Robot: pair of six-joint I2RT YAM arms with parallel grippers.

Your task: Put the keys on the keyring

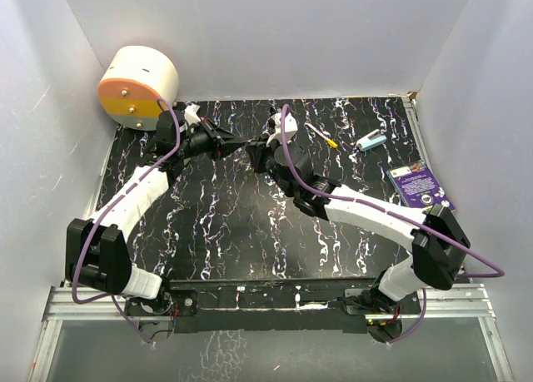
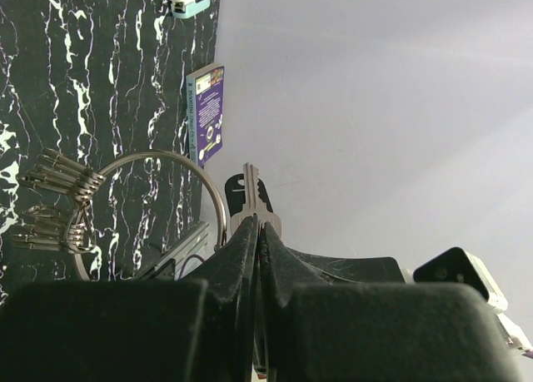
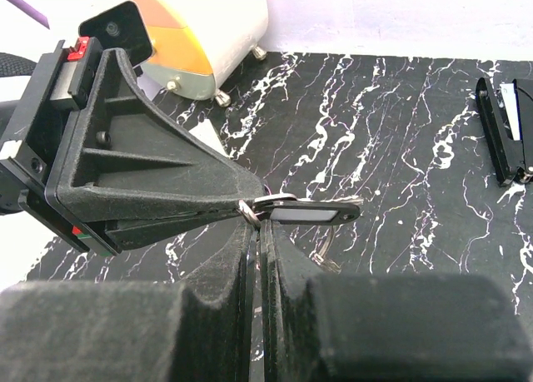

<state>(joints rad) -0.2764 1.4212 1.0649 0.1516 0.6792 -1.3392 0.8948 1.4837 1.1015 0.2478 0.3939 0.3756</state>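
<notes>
My left gripper (image 1: 236, 142) and right gripper (image 1: 256, 154) meet tip to tip above the back middle of the black marbled table (image 1: 225, 224). The left gripper (image 2: 256, 225) is shut on a silvery key (image 2: 251, 191) that sticks out past its tips. Next to it hangs the keyring (image 2: 158, 156), a large wire ring carrying several keys (image 2: 62, 176). The right gripper (image 3: 260, 225) is shut on the keyring (image 3: 252, 209), which also carries a black tag with a white label (image 3: 321, 211). The left fingers (image 3: 166, 178) touch the ring from the left.
A cream and orange round box (image 1: 137, 86) stands at the back left corner. A yellow-handled thin tool (image 1: 321, 135), a teal item (image 1: 372, 140) and a purple booklet (image 1: 420, 186) lie at the right. White walls enclose the table.
</notes>
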